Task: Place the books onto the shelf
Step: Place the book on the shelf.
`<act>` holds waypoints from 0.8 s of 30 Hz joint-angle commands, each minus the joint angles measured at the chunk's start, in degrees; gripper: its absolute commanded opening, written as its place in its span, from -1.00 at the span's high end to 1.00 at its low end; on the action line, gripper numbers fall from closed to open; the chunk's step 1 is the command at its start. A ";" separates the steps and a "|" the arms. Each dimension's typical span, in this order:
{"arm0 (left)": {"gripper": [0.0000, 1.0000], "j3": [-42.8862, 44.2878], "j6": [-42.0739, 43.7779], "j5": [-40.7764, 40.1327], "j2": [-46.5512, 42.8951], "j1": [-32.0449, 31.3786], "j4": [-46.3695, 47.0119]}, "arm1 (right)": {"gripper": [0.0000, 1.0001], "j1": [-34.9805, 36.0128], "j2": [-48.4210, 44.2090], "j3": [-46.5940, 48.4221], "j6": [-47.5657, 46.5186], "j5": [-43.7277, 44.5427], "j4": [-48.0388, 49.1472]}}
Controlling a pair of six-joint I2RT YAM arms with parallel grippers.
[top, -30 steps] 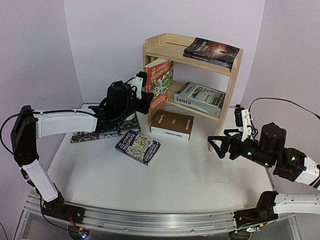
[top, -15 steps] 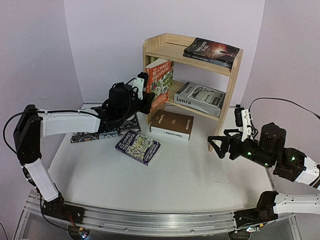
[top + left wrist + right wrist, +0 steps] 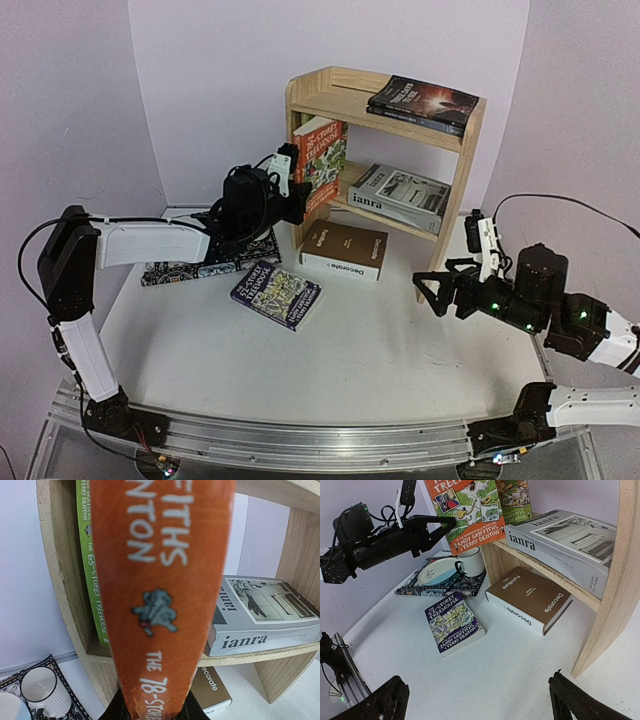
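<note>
My left gripper (image 3: 299, 203) is clamped on the orange book (image 3: 318, 158), held on end at the shelf's (image 3: 466, 170) nine o'clock side beside the green book (image 3: 92, 580). My right gripper (image 3: 428, 293) gapes empty at four o'clock.

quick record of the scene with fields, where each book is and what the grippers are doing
left gripper: shut on orange Treehouse book, at the lower board of the shelf
lower board: green Treehouse book standing, grey ianra book flat
top board: two dark books stacked
table: Decorate book, dark blue Treehouse book
right gripper: open, holding nothing
</note>
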 commanded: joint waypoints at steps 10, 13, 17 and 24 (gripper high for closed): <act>1.00 8.26 3.52 1.28 3.23 0.61 6.49 | -0.97 0.20 2.38 3.37 -0.88 1.70 1.16; 1.00 9.69 3.76 2.79 4.63 1.03 6.26 | -0.97 0.13 2.54 3.52 -0.99 1.74 1.24; 1.00 11.77 3.28 5.22 6.39 2.04 5.79 | -0.97 0.18 2.34 3.64 -1.22 1.88 1.25; 0.97 15.20 1.80 9.84 9.12 3.90 4.37 | -0.97 0.18 2.10 3.31 -1.36 2.13 1.18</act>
